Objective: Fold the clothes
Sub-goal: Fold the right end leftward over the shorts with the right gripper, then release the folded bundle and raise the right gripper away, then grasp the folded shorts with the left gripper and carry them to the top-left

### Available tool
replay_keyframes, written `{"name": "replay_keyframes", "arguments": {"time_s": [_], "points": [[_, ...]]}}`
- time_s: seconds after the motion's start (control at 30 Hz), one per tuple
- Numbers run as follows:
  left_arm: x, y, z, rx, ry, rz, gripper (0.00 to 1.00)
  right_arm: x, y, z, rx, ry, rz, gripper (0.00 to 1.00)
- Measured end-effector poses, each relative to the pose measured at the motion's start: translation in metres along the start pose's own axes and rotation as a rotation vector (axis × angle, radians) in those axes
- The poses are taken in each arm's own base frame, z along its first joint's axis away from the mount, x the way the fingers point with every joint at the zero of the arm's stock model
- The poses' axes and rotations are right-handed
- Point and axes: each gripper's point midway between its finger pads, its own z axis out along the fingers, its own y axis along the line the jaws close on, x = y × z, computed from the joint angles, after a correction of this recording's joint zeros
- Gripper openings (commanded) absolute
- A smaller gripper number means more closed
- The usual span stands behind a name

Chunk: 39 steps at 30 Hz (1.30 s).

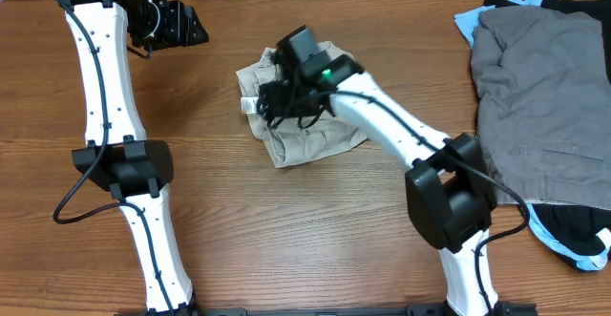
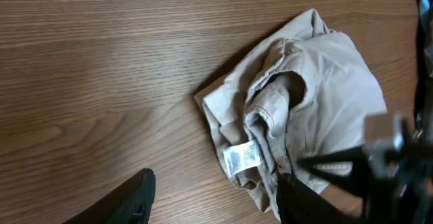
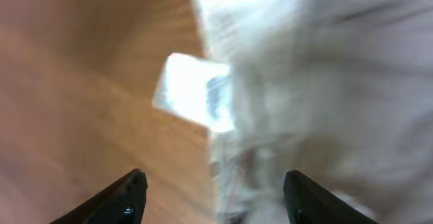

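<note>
Brown wood-grain worktop (image 1: pixel 239 230). Crumpled light beige cotton shorts (image 1: pixel 325 139) at frame centre, long axis upper left to lower right. Right hand (image 3: pixel 214 183) just above left edge by white care label (image 2: pixel 242 158), spread wide, holding nothing. Nearer arm. Left hand (image 2: pixel 215 197) at upper left, well apart, likewise spread and empty.

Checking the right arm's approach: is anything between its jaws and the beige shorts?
Nothing visible. The right gripper is close over the shorts, jaws open; only the shorts' own white label shows ahead of it.
</note>
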Motion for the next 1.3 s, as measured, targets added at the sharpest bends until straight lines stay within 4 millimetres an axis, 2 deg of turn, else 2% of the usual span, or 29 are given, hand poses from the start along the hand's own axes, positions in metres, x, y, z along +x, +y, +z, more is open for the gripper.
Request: {"name": "replay_keyframes", "arguments": {"time_s": [0.07,0.17,0.23,0.3,0.33,0.4,0.5,0.53,0.63,0.7,0.77,0.87,1.03,1.3], "points": [[0.0,-0.004,0.002,0.003,0.004,0.008,0.6,0.008,0.005,0.0,-0.008,0.033,-0.024,0.73],[0.001,-0.014,0.006,0.01,0.013,0.026,0.61,0.009,0.0,-0.012,0.0,0.066,-0.02,0.75],[0.002,-0.022,0.01,0.016,0.021,0.04,0.6,-0.001,-0.01,-0.029,0.011,0.061,-0.002,0.84],[0.003,-0.03,0.013,0.022,0.029,0.056,0.61,-0.018,-0.024,-0.051,0.021,0.034,0.026,0.97],[0.004,-0.037,0.016,0.026,0.035,0.069,0.61,-0.028,-0.035,-0.066,0.03,0.015,0.057,1.0],[0.006,-0.049,0.022,0.031,0.049,0.091,0.63,-0.045,-0.056,-0.094,0.05,-0.028,0.103,1.0],[0.015,-0.065,0.038,0.02,0.1,0.12,0.7,-0.064,-0.102,-0.15,0.092,-0.106,0.219,1.0],[0.021,-0.069,0.047,0.014,0.129,0.117,0.75,-0.069,-0.121,-0.171,0.106,-0.137,0.26,1.0],[0.045,-0.078,0.074,0.005,0.246,0.089,0.86,-0.065,-0.169,-0.212,0.155,-0.175,0.377,1.0],[0.063,-0.08,0.091,-0.001,0.324,0.063,0.96,-0.057,-0.197,-0.229,0.184,-0.18,0.447,1.0],[0.08,-0.077,0.105,-0.01,0.399,0.031,1.0,-0.051,-0.213,-0.237,0.2,-0.179,0.489,1.0],[0.095,-0.068,0.123,-0.026,0.455,-0.004,1.0,-0.049,-0.223,-0.243,0.207,-0.183,0.511,1.0],[0.104,-0.055,0.143,-0.052,0.475,-0.038,1.0,-0.049,-0.224,-0.243,0.208,-0.184,0.506,1.0],[0.106,-0.043,0.167,-0.083,0.453,-0.043,1.0,-0.048,-0.227,-0.244,0.229,-0.184,0.499,1.0]]}}
